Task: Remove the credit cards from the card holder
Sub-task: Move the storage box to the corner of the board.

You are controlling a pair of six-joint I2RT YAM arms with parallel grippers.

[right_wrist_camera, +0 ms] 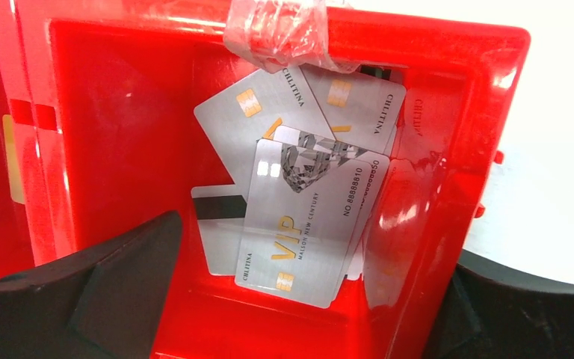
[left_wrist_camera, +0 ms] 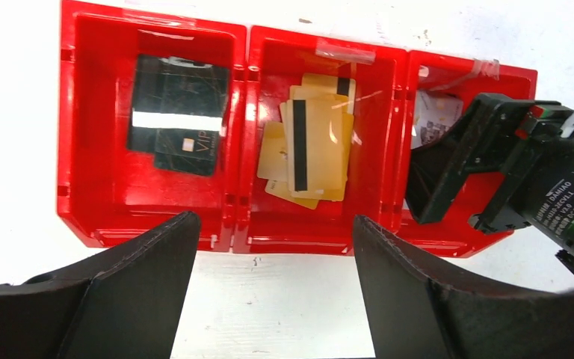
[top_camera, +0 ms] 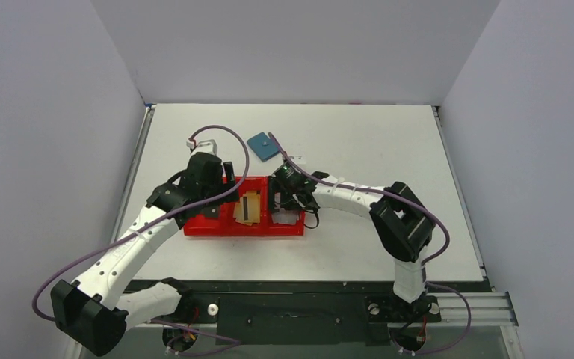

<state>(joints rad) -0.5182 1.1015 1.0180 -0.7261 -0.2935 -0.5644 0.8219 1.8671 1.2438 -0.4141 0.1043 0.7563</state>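
Observation:
The blue card holder (top_camera: 263, 145) lies flat on the table behind the red tray, apart from both grippers. Gold credit cards (left_wrist_camera: 314, 142) lie in the tray's middle compartment and also show in the top view (top_camera: 249, 209). Dark grey cards (left_wrist_camera: 179, 112) lie in its left compartment. Silver VIP cards (right_wrist_camera: 306, 217) lie in its right compartment. My left gripper (left_wrist_camera: 275, 221) is open and empty over the tray's near edge (top_camera: 224, 188). My right gripper (right_wrist_camera: 318, 239) is open and empty, low over the right compartment (top_camera: 284, 200).
The red three-compartment tray (top_camera: 217, 228) sits mid-table, with clear tape (right_wrist_camera: 284, 30) on its far rim. In the left wrist view the right gripper's body (left_wrist_camera: 523, 172) covers part of the right compartment. White walls enclose the table on three sides.

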